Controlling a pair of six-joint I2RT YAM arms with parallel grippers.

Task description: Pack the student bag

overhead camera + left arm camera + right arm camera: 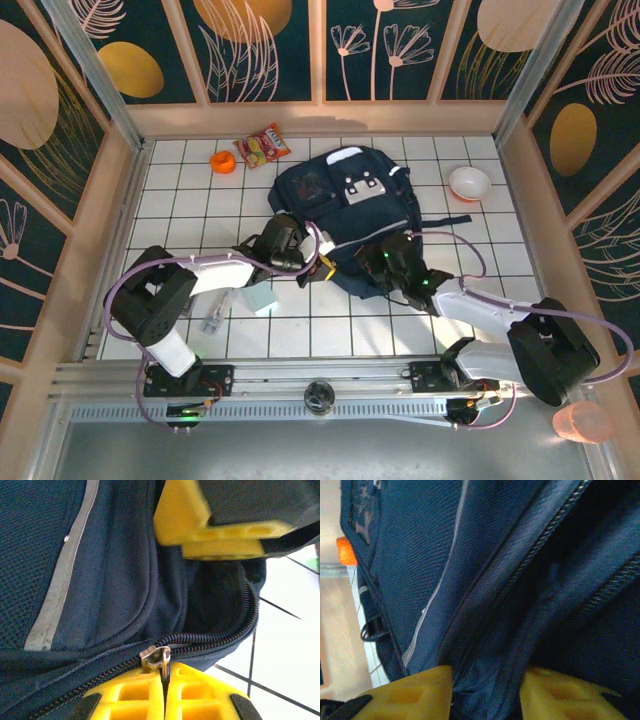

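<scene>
The student bag (345, 205), dark navy with thin light stripes, lies in the middle of the tiled table. At the bag's near edge, my left gripper (320, 268) is shut on the metal zipper pull (161, 659); its yellow fingertips (131, 695) are pressed together just under the open zipper track. My right gripper (388, 268) sits at the same edge, a little to the right. Its yellow fingers (415, 695) stand apart with a thick fold of the student bag's fabric (487, 680) between them. One right finger (220, 527) shows above the bag's mouth in the left wrist view.
A snack packet (262, 146) and an orange object (222, 161) lie behind the bag on the left. A white bowl (469, 183) stands at the back right. A pale box (262, 300) and a clear object (213, 318) sit near my left arm. Wooden walls ring the table.
</scene>
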